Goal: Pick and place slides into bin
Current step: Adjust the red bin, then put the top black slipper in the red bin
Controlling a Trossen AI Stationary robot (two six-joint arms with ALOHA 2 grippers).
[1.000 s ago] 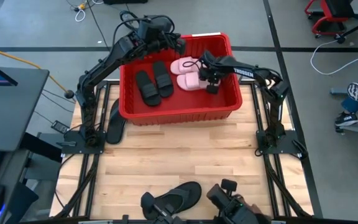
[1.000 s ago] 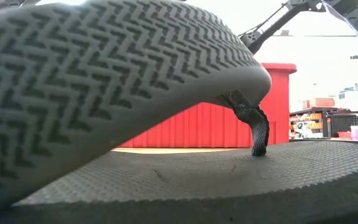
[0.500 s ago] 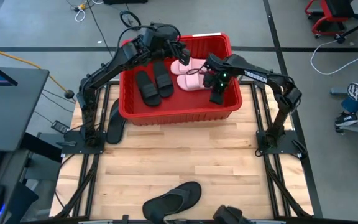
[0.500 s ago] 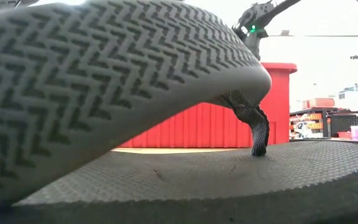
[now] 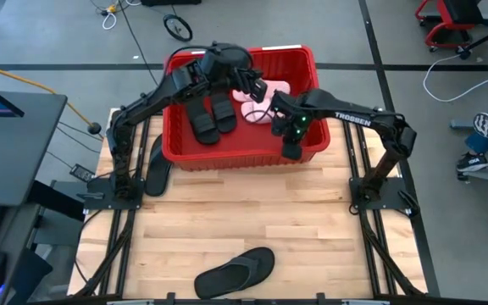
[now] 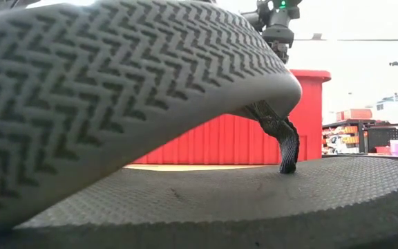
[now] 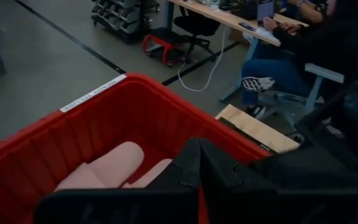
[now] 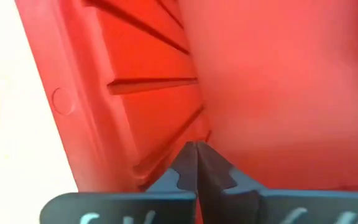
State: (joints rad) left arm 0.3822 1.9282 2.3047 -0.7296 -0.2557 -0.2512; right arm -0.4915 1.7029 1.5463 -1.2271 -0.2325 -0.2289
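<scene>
A red bin (image 5: 246, 158) sits in the upper middle of the high view, at the far end of the wooden counter (image 5: 227, 229). Inside it, two black slides (image 5: 210, 114) lie side by side toward the left, and two pink slides (image 5: 265, 102) lie toward the right, partly covered by the arms. The left hand (image 5: 257, 85) hangs over the bin's upper middle, just above the pink pair, with its fingers pressed together and nothing between them; its wrist view looks past those shut fingers (image 7: 197, 171) at the pink slides (image 7: 114, 168) on the bin floor and the red wall (image 7: 92, 134) behind them. The right hand (image 5: 291, 151) is low at the bin's lower right, close to the front wall, also pinched shut and empty; its wrist view shows the closed fingers (image 8: 194, 165) right up against the ribbed red wall (image 8: 129, 93). Outside the bin, one black flip-flop (image 5: 157, 167) lies on the counter just left of the bin, beside the left arm's base, and another black flip-flop (image 5: 235, 273) lies well apart at the bottom middle of the high view. That second one fills nearly the whole low view, its zigzag sole (image 6: 116, 90) and toe strap (image 6: 282, 142) blocking most of the red bin (image 6: 240, 142) behind it. At the right edge of the high view a person's shoes (image 5: 485, 135) show on the floor.
</scene>
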